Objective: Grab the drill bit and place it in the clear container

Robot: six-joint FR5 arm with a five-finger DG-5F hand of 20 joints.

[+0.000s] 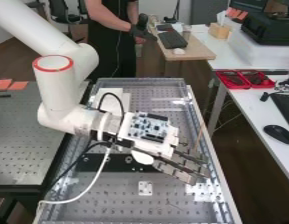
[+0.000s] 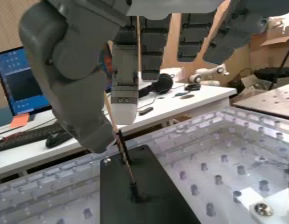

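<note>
Apparently just at the grasp stage, so mark as early. See hand (image 1: 158, 146) over the tray, with straight fingers (image 2: 125, 102) and thumb (image 2: 78, 107) apart. Read as open, nothing gripped. Take the thin rod in the wrist view as the drill bit (image 2: 131, 173), a likely match only: stands near upright, slightly tilted, with its lower end at the black plate (image 2: 164, 197), and runs up close to the thumb tip. Can't tell whether already touching. Take the big clear-walled tray as the clear container (image 2: 206, 172), a guess as well; can't confirm from either view.

Done: approach, more or less, judging by how near the thumb is. Left: close on the rod, draw it up out of its stand, carry, lower into the container, let go. Count none of those as done. Call it well under halfway. Watch for a slip or a knock while closing, given such a slim shaft.
</note>
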